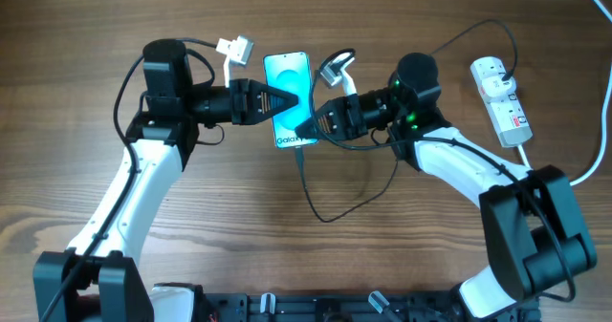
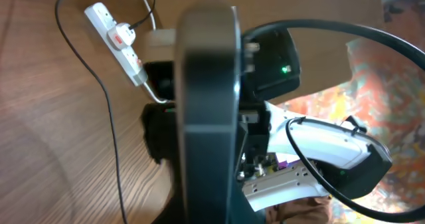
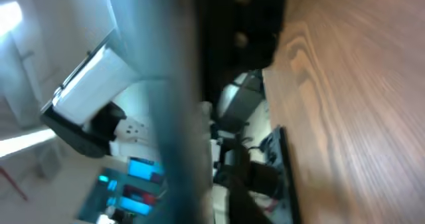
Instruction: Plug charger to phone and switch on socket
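Note:
The phone [image 1: 290, 91], with its teal screen up, is at the table's middle back. My left gripper [image 1: 278, 103] reaches in from the left and is shut on the phone's left side. In the left wrist view the phone [image 2: 209, 104] shows edge-on as a dark upright slab. My right gripper [image 1: 311, 126] is at the phone's lower right corner; its jaws are slightly open. The charger's black cable [image 1: 326, 219] runs from the phone's lower end in a loop towards me, then back under the right arm. The white socket [image 1: 502, 97] lies far right, also seen as the socket [image 2: 119, 41].
A wrist camera [image 1: 234, 50] on a white bracket sits on the left gripper. The right gripper's wrist camera is just right of the phone. A thick white cord [image 1: 598, 160] leaves the socket at the right edge. The right arm [image 2: 325, 144] fills the left wrist view's right half.

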